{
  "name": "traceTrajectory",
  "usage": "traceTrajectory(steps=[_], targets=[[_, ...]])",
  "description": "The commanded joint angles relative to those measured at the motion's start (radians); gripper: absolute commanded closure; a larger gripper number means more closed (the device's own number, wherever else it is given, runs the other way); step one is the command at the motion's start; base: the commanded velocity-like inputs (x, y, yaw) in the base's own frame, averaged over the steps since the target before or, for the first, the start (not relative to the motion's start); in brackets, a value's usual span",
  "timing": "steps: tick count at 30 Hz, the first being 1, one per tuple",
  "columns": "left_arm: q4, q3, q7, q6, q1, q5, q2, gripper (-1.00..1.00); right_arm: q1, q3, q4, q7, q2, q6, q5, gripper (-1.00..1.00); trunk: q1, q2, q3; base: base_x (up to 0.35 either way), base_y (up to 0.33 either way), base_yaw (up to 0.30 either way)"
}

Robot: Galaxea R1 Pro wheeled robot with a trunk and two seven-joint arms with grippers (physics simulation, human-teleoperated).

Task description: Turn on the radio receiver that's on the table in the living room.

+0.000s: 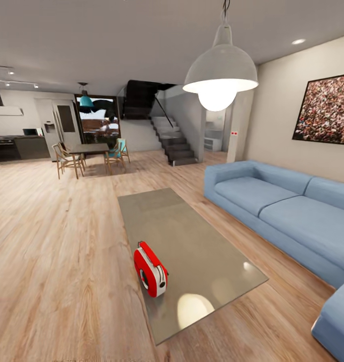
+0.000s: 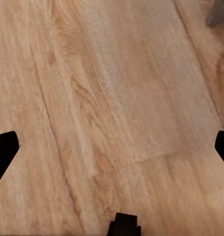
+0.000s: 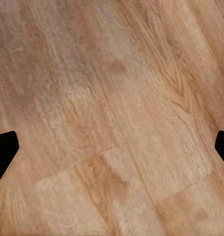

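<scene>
Red and white, the radio receiver (image 1: 150,269) stands upright on the table (image 1: 202,251), our landmark for everything here. It sits close to the table's near left edge, its dark dial turned toward the left side and somewhat toward us.

Left of the table, in the head view, we see bare wood floor (image 1: 51,241); beyond the table's far end stand the dining table (image 1: 89,148) and its chairs, then the stairs (image 1: 174,143); over the table's far right hangs the white pendant lamp (image 1: 220,75); right of the table runs the blue sofa (image 1: 287,211), with the framed picture (image 1: 325,108) on the wall behind it.

We judge the risks as follows. The radio stands so near the table's edge that a firm push on it could tip it or slide it off onto the floor. The glossy top gives little grip, which would make that worse. Rolling in too fast could also bump the base against the low table and shake the radio.

In the left wrist view, the left gripper (image 2: 112,147) hangs over floorboards, its dark fingertips (image 2: 4,152) at opposite edges of the picture, spread wide, holding and touching nothing. In the right wrist view, the right gripper (image 3: 112,147) is likewise spread wide above the floor, fingertips (image 3: 4,152) far apart and bare.
</scene>
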Motion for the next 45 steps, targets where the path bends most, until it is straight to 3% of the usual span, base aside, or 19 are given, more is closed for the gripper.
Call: traceTrajectory(steps=[1,25,45], targets=[[0.000,0.001,0.000,0.000,0.000,0.000,0.001,-1.00,0.000,0.000,0.000,0.000,0.000,0.000,0.000,-1.00,0.000,0.000,0.000,0.000,0.000,0.295],[0.000,0.004,0.000,0.001,0.000,0.000,0.000,-1.00,0.000,0.002,0.000,0.000,0.000,-0.001,0.003,-1.00,0.000,0.000,0.000,0.002,-0.004,0.295],[0.000,0.003,0.000,0.002,0.000,0.000,-0.001,-1.00,0.000,0.002,0.000,0.000,0.000,0.000,0.003,-1.00,0.000,0.000,0.000,0.186,-0.225,0.295]])
